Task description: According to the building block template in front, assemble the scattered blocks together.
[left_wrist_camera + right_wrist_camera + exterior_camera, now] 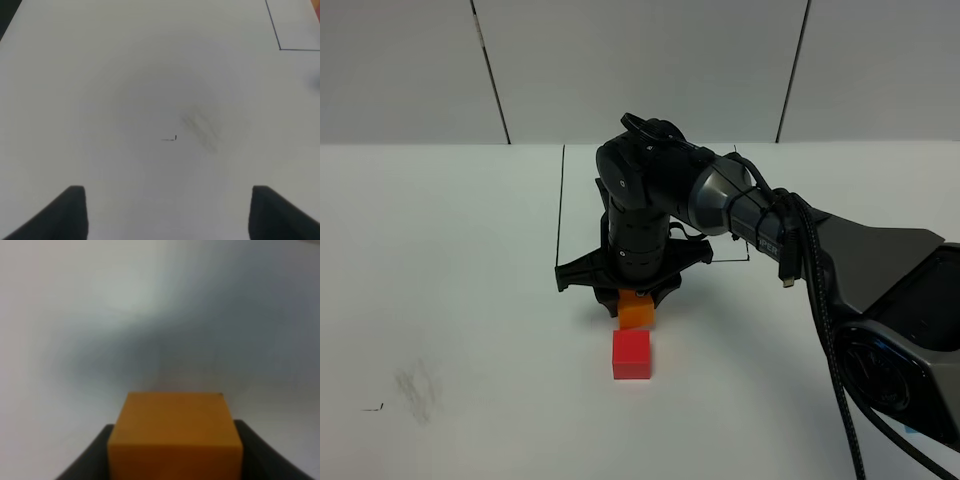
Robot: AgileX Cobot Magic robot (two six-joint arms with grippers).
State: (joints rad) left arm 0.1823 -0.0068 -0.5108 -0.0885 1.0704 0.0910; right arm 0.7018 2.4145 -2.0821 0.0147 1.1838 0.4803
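Two hands: right hand (635, 298) tight around the orange block (636, 315), left hand (167, 215) wide apart, empty.

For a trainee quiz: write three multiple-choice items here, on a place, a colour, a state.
1. Relative to the orange cube, the red cube lies: A) on top; B) just nearer the high camera; C) far left.
2. The right pincer grips a cube coloured: A) blue; B) red; C) orange.
3. The left pincer is: A) open above the table; B) shut on a cube; C) unseen.
Key: B, red shows just below orange; C, orange fills its wrist view; A, jaws apart, nothing between.
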